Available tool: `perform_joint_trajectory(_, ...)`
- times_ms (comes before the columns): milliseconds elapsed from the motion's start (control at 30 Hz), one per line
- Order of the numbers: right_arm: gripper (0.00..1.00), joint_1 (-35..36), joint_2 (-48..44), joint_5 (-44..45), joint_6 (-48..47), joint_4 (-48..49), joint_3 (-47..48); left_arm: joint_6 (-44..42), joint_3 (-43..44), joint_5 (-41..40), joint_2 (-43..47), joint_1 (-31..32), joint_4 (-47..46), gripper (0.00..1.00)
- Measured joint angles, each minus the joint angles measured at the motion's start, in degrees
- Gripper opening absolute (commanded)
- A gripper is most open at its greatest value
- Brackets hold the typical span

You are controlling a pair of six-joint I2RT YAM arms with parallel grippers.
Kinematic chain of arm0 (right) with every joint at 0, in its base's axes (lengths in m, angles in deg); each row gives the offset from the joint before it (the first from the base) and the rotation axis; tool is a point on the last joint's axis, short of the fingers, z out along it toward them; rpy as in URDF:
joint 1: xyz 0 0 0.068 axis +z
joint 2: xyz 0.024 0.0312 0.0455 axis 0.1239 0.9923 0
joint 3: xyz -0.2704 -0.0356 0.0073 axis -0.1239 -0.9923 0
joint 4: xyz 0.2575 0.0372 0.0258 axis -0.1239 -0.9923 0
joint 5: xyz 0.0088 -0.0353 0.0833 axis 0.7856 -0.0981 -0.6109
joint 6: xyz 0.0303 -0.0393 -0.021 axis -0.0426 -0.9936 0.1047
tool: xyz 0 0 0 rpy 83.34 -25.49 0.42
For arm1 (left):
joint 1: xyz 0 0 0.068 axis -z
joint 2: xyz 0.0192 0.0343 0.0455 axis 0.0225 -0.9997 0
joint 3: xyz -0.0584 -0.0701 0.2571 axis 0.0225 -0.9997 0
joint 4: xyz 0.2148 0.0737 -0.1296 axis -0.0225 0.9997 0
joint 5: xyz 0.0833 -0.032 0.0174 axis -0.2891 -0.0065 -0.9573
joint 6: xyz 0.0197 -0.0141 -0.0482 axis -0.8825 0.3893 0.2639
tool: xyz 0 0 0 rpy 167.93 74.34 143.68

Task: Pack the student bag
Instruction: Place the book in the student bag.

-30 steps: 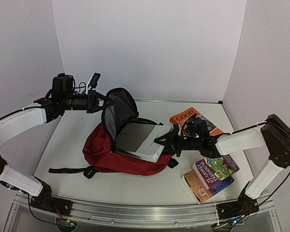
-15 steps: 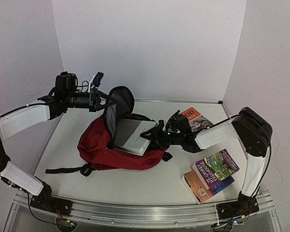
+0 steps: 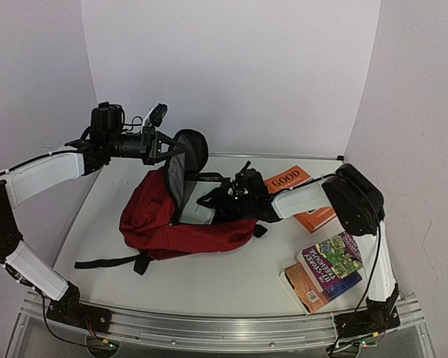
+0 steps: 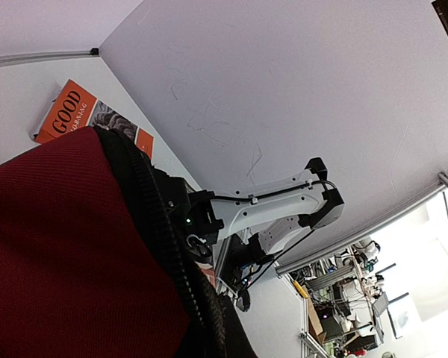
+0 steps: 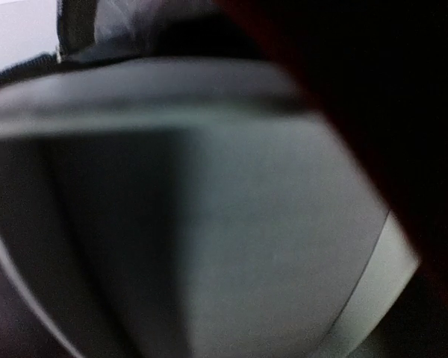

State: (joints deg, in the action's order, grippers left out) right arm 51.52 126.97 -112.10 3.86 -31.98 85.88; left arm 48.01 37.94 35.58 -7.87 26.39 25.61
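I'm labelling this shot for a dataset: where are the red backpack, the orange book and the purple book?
red backpack (image 3: 172,230): top view, its red fabric body.
orange book (image 3: 287,180): top view, its title word.
purple book (image 3: 331,256): top view, middle of cover.

Left arm (image 3: 45,173): raised from its base, elbow bent, forearm about level, reaching right.
Left gripper (image 3: 176,151): held high, jaws closed tight, pinching the upper flap edge of the bag (image 3: 187,233).
Right arm (image 3: 306,200): elbow folded high at the right, forearm stretched left and low.
Right gripper (image 3: 218,200): at the bag's mouth; jaw spread unclear, wrist view blurred.
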Motion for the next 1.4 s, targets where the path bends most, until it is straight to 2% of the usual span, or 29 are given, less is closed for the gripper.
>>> perform_joint_trajectory(167, 0.53, -0.01, 3.42, 3.26, -5.99, -8.41, 9.61, 0.63, 0.0, 1.76, -0.65, 0.18, -1.21, 0.0)
perform_joint_trajectory(300, 0.62, 0.0, 6.17, 5.13, -9.45, -12.03, 14.05, 1.39, -0.02, 2.07, -0.72, 0.26, -1.37, 0.0)
perform_joint_trajectory(467, 0.81, 0.0, 7.54, 7.63, -12.87, -15.87, 15.29, 1.3, -0.21, 0.96, -0.47, 0.4, -1.13, 0.0)
perform_joint_trajectory(600, 0.98, 0.04, 6.08, 10.45, -19.03, -17.11, 13.88, -0.11, -1.32, -2.01, 1.97, 0.6, 0.07, 0.0)
perform_joint_trajectory(867, 0.98, 0.66, -7.31, 17.32, -34.51, -22.44, 2.81, -1.63, -4.26, -4.95, 7.47, 0.88, 1.95, 0.0)
perform_joint_trajectory(1067, 0.95, 1.03, -14.22, 22.93, -39.45, -24.92, -1.21, -1.84, -4.9, -5.53, 7.97, 1.08, 2.87, 0.0)
perform_joint_trajectory(1400, 0.61, 1.14, -11.92, 21.26, -37.29, -26.51, -3.12, -1.86, -5.03, -5.54, 7.98, 1.11, 2.84, 0.0)
